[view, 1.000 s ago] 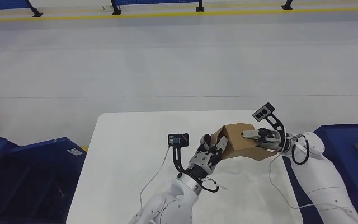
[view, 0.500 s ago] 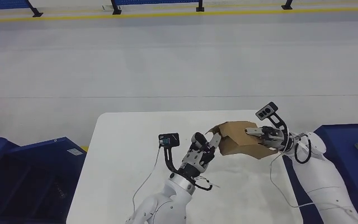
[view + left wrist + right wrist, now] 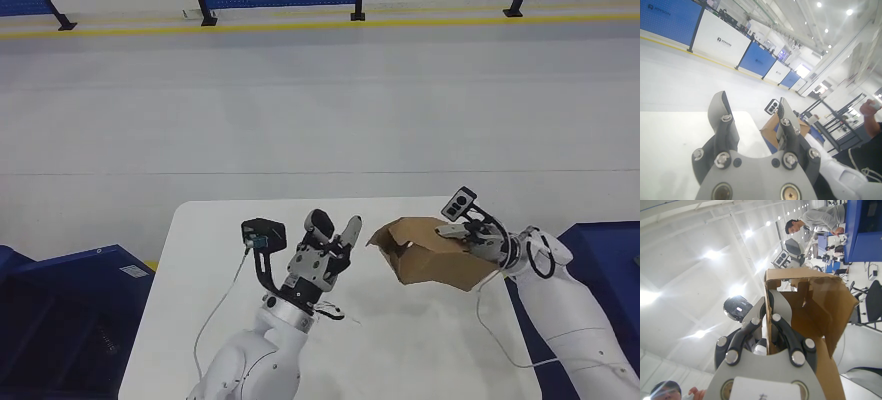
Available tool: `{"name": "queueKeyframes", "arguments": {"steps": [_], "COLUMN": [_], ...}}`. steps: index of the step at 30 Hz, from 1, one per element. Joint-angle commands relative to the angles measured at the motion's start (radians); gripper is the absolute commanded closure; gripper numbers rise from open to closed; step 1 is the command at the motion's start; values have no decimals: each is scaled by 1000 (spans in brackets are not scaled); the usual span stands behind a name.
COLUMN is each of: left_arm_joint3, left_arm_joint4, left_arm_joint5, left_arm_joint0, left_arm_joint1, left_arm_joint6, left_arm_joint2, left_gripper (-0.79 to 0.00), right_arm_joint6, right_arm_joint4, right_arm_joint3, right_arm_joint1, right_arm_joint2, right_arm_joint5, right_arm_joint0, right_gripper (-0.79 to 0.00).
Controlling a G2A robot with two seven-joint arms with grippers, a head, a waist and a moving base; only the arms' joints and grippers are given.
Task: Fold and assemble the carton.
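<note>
Top view: carton [image 3: 432, 258] part-erected right of centre, end flaps not yet closed; right gripper [image 3: 452, 233] clamps its wall, left gripper [image 3: 337, 222] spread, empty.

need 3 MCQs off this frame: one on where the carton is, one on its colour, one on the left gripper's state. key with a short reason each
1. Where is the carton?
A. Lying flat on the floor
B. At the right part of the table, in the right gripper
C. In the left gripper

2. What colour is the carton?
A. White
B. Brown
C. Blue

3. The left gripper is:
A. Shut on the carton
B. Shut on nothing
C. Open, apart from the carton

Key:
1 B: the right wrist view shows a carton wall clamped between that gripper's fingers.
2 B: it is plain brown cardboard in all three views.
3 C: the top view shows its fingers spread, with a gap to the carton.
</note>
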Motion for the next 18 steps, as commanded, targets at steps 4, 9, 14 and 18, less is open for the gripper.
{"name": "queueKeyframes", "arguments": {"steps": [4,9,14,18], "left_arm_joint3": [21,16,2,-6], "left_arm_joint4": [56,95,99,100], "left_arm_joint5": [11,-3,-20,-37], "left_arm_joint0": [-47,-41,-14,9], "left_arm_joint1": [-2,0,2,3], "left_arm_joint6": [-76,-125,-138,-144], "left_arm_joint2": [12,30,50,68], "left_gripper": [-489,-554,-582,-597], "right_arm_joint6": [0,0,0,0], "right_arm_joint4": [43,61,95,127], "right_arm_joint3": [-4,8,9,19], "right_arm_joint1": [22,39,50,58], "right_arm_joint2": [-41,-65,-94,-123], "right_arm_joint5": [35,32,35,35], "right_arm_joint0": [2,14,22,32], "right_gripper": [0,0,0,0]}}
